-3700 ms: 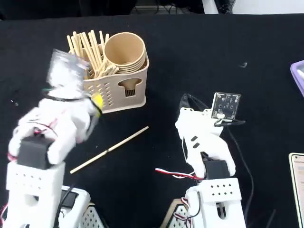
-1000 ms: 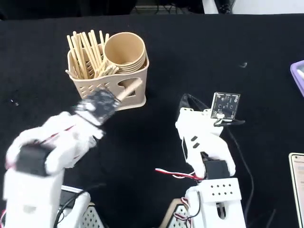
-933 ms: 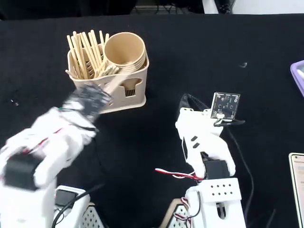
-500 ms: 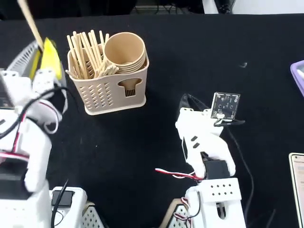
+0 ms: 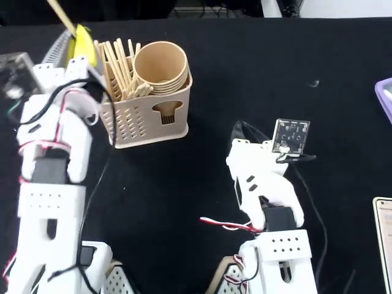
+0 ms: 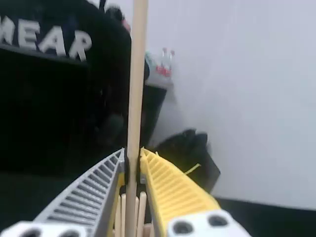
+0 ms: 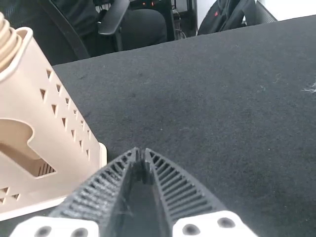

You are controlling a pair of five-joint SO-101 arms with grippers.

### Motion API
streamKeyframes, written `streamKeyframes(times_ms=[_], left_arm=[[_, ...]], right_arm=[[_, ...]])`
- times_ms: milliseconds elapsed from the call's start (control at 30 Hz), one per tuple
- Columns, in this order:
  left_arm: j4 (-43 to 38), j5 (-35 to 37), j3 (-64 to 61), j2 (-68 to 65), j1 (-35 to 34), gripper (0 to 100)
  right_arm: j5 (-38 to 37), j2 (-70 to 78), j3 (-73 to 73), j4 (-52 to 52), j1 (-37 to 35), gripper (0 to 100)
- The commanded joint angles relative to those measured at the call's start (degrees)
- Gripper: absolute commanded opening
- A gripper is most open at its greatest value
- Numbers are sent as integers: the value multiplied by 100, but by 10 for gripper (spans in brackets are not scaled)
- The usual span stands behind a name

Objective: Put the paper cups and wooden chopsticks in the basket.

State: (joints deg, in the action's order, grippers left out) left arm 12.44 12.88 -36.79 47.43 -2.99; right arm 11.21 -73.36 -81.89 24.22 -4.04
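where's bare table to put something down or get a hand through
Bare table lies in front of the basket, left of the right arm, and from the basket's right across to the purple object. Crowded at the basket's left end, where the left gripper holds a chopstick.

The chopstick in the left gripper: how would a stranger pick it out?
Find the beige basket on the black table. Beside it, the left gripper holds one chopstick. Unlike the bundle in the basket, it sticks up alone from the gripper.
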Motion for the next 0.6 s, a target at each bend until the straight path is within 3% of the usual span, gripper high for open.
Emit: streamKeyframes(times_ms=[0,133,467,567], left_arm=[[-88,53,154,-378,233,33],[105,62,119,-466,180,91],[1864,44,1279,-466,-48,119],[2725,44,1824,-422,-365,119]], right_arm=[[-62,-127,92,-149,-53,15],[-62,-127,101,-167,-53,15],[-62,-110,48,-316,-53,15],[-62,-110,48,-308,-53,15]])
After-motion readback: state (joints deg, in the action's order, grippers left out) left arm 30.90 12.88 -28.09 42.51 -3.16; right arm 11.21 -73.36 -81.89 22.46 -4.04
